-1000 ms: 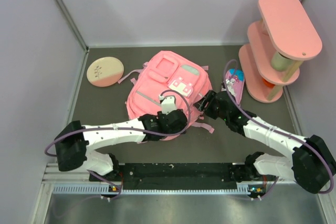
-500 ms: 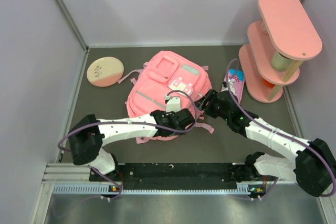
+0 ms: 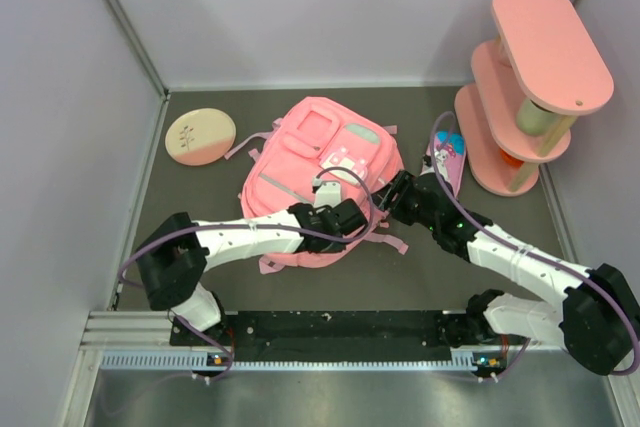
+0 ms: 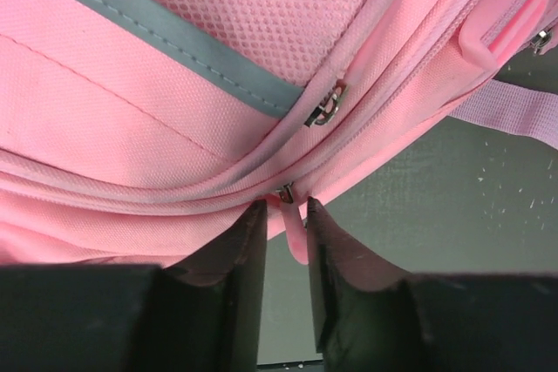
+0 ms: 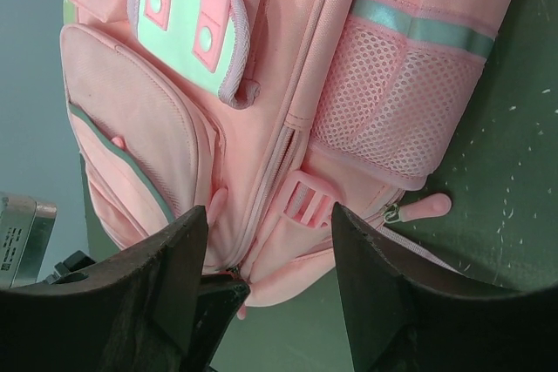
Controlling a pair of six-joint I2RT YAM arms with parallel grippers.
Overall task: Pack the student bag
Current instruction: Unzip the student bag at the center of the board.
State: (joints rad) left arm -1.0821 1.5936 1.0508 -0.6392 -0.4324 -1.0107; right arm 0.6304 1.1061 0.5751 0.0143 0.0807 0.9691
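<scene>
The student bag (image 3: 310,162) is a pink backpack lying flat mid-table, front pockets up. My left gripper (image 3: 341,219) is at its near right edge. In the left wrist view the jaws (image 4: 286,208) stand narrow on either side of a small pink zipper pull tab (image 4: 297,237). A sliver of gap still shows beside the tab. My right gripper (image 3: 386,197) hovers at the bag's right side. Its fingers (image 5: 264,213) are spread wide over the pink strap buckle (image 5: 309,202) and the side seam. Nothing is pinched there.
A round cream-and-pink disc (image 3: 200,137) lies at the back left. A small cartoon pencil case (image 3: 447,159) lies right of the bag. Behind it stands a pink tiered shelf (image 3: 535,77). Grey walls close in the left, back and right.
The left gripper lowered to the zipper pull, and its jaws narrowed around the tab. The right arm barely moved.
</scene>
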